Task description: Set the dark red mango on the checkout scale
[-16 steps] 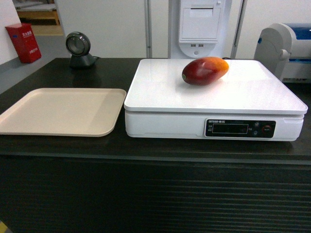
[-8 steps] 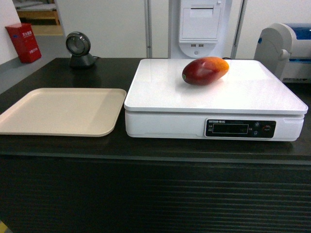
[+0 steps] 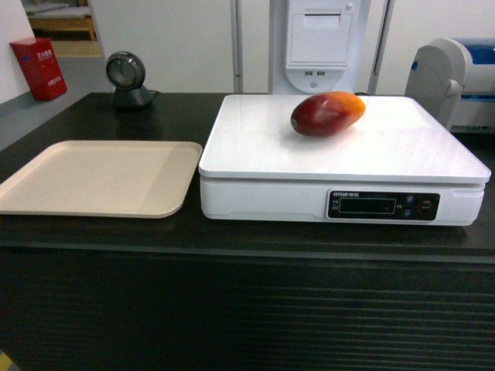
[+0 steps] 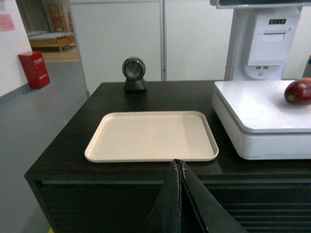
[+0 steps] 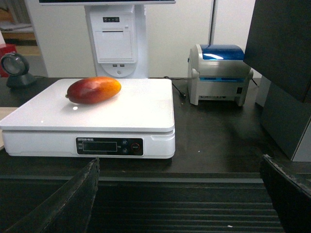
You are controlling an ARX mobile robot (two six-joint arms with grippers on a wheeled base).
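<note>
The dark red mango (image 3: 326, 113) lies on its side on the white platform of the scale (image 3: 340, 166), its orange-yellow end pointing right. The scale stands on the dark checkout (image 3: 232, 239) counter. The mango (image 5: 94, 90) and scale (image 5: 92, 131) also show in the right wrist view, the mango (image 4: 298, 91) at the right edge of the left wrist view. Neither gripper appears in the head view. My left gripper (image 4: 179, 162) is shut and empty, in front of the counter's edge. My right gripper (image 5: 180, 162) is wide open, empty, before the ribbed front.
A flat beige tray (image 3: 97, 178) lies left of the scale. A round barcode scanner (image 3: 126, 77) stands at the back left. A receipt printer column (image 3: 319, 42) rises behind the scale. A blue-topped label printer (image 5: 221, 73) and a dark box (image 5: 284, 73) sit to the right.
</note>
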